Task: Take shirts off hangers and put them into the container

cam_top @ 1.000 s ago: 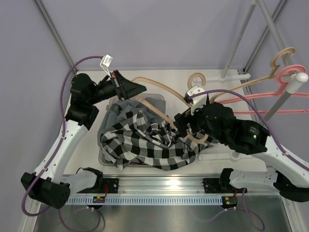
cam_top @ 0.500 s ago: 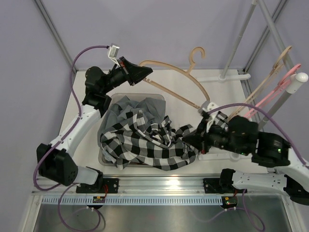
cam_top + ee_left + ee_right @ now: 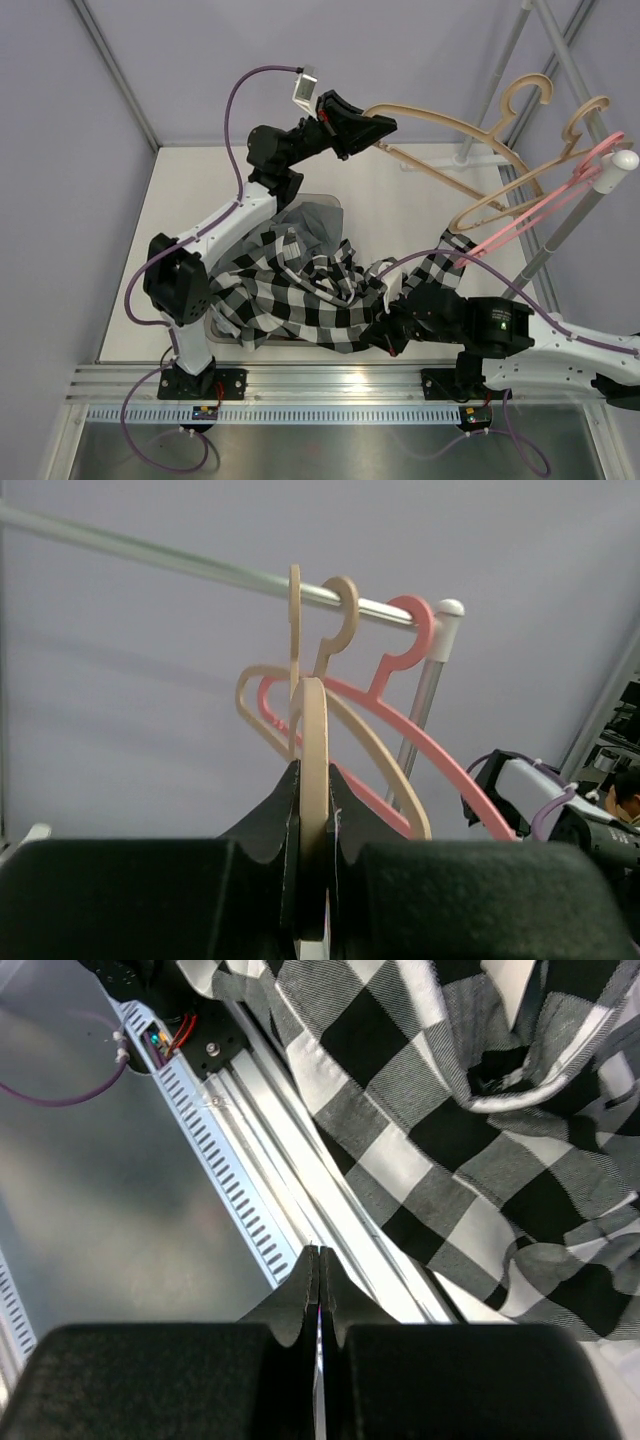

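Note:
My left gripper (image 3: 376,128) is raised high at the back, shut on the arm of a tan hanger (image 3: 450,125) whose hook (image 3: 530,90) is at the rack rod. In the left wrist view this hanger (image 3: 311,730) stands edge-on between my jaws (image 3: 312,780), beside a second tan hanger (image 3: 342,610) and a pink hanger (image 3: 410,630) on the rod. The black-and-white checked shirt (image 3: 300,300) lies heaped over the container (image 3: 212,322), with the grey shirt (image 3: 305,215) under it. My right gripper (image 3: 385,342) is shut and empty at the shirt's front right edge (image 3: 480,1110).
The grey rack rod (image 3: 150,555) crosses the upper left wrist view, its post (image 3: 575,215) at the right of the table. An aluminium rail (image 3: 300,1210) with slots runs along the table's near edge, just under my right gripper (image 3: 318,1255).
My left arm has swung up and to the right, carrying the tan hanger from over the container to the rack rod. My right gripper has shut and dropped to the shirt's front edge.

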